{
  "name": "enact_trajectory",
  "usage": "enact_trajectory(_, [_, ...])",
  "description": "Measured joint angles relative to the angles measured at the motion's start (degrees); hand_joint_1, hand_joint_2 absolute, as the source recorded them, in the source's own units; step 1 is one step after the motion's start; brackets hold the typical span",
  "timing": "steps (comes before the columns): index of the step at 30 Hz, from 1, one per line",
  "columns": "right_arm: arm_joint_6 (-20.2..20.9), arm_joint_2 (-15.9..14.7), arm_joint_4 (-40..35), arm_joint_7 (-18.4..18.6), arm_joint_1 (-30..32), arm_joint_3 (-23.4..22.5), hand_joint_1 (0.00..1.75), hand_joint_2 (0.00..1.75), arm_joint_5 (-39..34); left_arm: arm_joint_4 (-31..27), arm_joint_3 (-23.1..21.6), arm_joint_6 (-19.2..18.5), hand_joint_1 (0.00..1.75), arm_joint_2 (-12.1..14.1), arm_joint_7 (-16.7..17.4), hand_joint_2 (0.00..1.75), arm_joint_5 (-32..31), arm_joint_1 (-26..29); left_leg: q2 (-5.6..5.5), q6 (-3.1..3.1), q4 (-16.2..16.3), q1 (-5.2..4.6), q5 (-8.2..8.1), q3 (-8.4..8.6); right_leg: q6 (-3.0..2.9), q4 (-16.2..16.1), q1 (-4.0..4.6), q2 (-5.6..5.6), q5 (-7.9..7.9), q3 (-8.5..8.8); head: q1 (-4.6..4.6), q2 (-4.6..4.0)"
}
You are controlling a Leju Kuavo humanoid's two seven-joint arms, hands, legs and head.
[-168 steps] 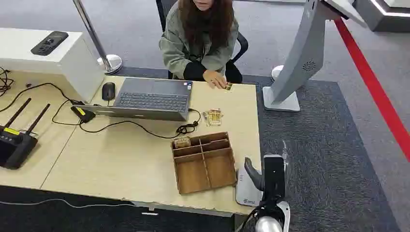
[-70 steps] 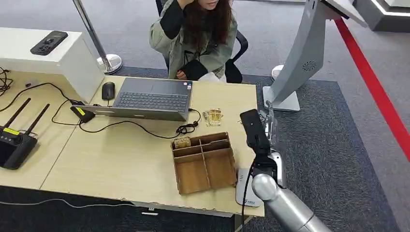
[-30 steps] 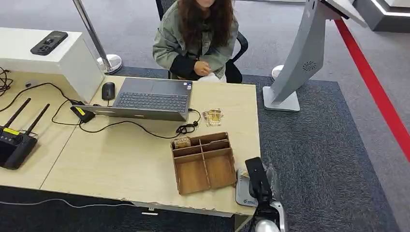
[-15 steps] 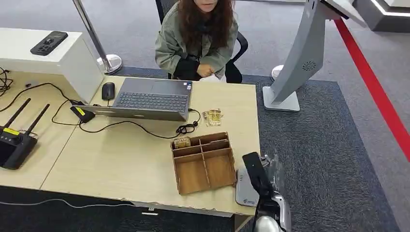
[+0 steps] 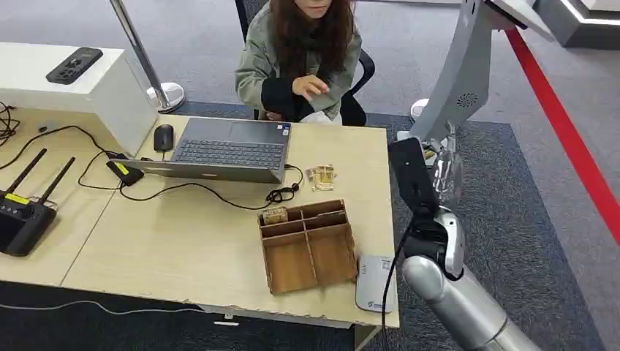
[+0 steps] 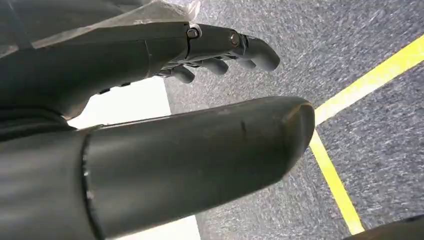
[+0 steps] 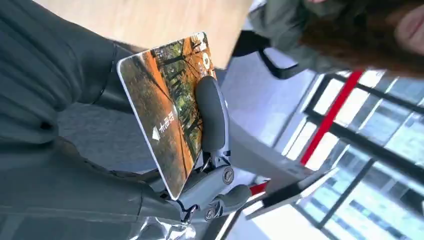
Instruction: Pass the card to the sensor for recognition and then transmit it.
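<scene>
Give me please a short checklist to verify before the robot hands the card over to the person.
1. Card is held firmly in the right hand: ok.
2. Right hand is lifted off the card reader: ok.
3. Person's hand is raised: ok; ready to take the card: cannot tell.
4. Laptop and wooden tray lie outside the arm's way: ok.
5. Left hand is empty: ok.
6. Reader recognised the card: cannot tell.

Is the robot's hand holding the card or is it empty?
Holding it. The right hand grips the orange card, with a dark finger pressed across its face.
</scene>
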Motion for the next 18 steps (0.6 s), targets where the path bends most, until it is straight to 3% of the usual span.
enact_trajectory(7, [0.6, 1.9, 4.8, -0.4, -7.9, 4.9, 1.75, 1.75, -2.3, 0.0, 0.0, -0.3, 0.0, 0.0, -0.6, 0.0, -0.7, -0.1, -0.03, -0.02, 0.0, 0.03, 0.01, -0.03, 0.0, 0.0, 0.01, -0.04, -0.01, -0.01, 0.0, 0.0])
enact_trajectory(18, [0.5, 3.3, 9.4, -0.6, -10.5, 7.9, 1.75, 1.75, -3.1, 0.0, 0.0, -0.4, 0.0, 0.1, -0.6, 0.0, -0.7, -0.1, -0.06, -0.01, 0.0, 0.01, 0.0, -0.03, 0.02, 0.0, 0.01, -0.04, -0.02, -0.02, 0.0, 0.0])
